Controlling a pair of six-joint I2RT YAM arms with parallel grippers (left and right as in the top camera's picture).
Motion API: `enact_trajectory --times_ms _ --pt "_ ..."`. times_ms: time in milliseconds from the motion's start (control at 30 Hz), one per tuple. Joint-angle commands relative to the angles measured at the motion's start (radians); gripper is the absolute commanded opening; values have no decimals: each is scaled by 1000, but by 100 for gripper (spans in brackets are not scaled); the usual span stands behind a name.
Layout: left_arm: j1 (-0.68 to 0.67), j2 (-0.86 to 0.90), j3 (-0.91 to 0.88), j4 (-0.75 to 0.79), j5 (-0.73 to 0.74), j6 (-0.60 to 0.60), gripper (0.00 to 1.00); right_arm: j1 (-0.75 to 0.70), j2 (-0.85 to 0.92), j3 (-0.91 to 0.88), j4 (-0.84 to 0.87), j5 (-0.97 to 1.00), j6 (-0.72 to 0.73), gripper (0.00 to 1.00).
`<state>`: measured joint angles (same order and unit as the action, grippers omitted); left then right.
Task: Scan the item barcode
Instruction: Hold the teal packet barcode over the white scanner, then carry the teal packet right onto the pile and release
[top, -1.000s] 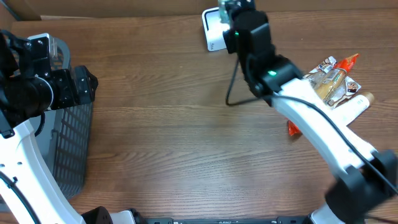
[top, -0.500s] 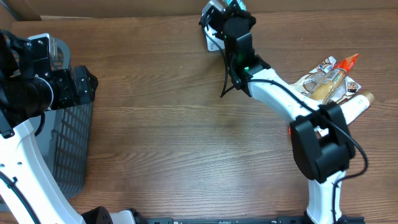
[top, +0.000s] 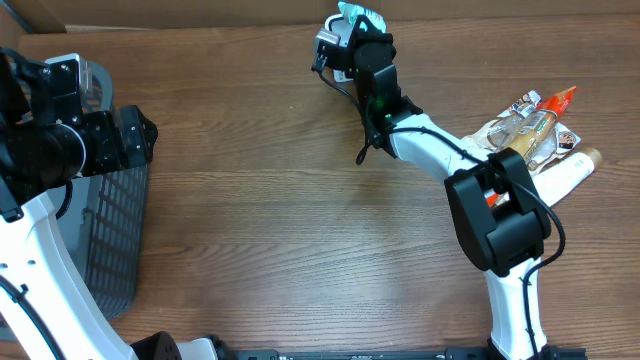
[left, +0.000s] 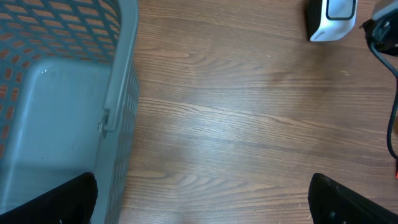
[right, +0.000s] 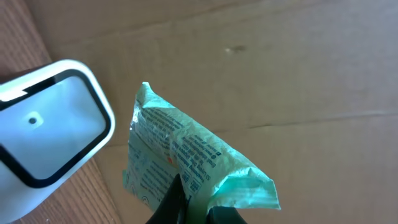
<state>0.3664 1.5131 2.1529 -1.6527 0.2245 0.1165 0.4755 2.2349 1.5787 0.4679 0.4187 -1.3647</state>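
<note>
Woodgrain table (top: 260, 230) ran brown to a cardboard wall (right: 280, 62) along its far edge. There the right gripper (right: 189, 208) was clenched on a green packet (right: 180, 155), held just beside the white scanner (right: 50, 118). At the left edge, the left gripper (left: 202, 202) hung released over a grey basket (left: 121, 93).

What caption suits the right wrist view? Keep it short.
Right jaws hold a green packet beside the white scanner.
</note>
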Motion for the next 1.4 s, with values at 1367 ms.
enact_trajectory --times_ms 1367 --pt "0 3 2 3 5 26 100 0 -520 13 -619 -164 814 4"
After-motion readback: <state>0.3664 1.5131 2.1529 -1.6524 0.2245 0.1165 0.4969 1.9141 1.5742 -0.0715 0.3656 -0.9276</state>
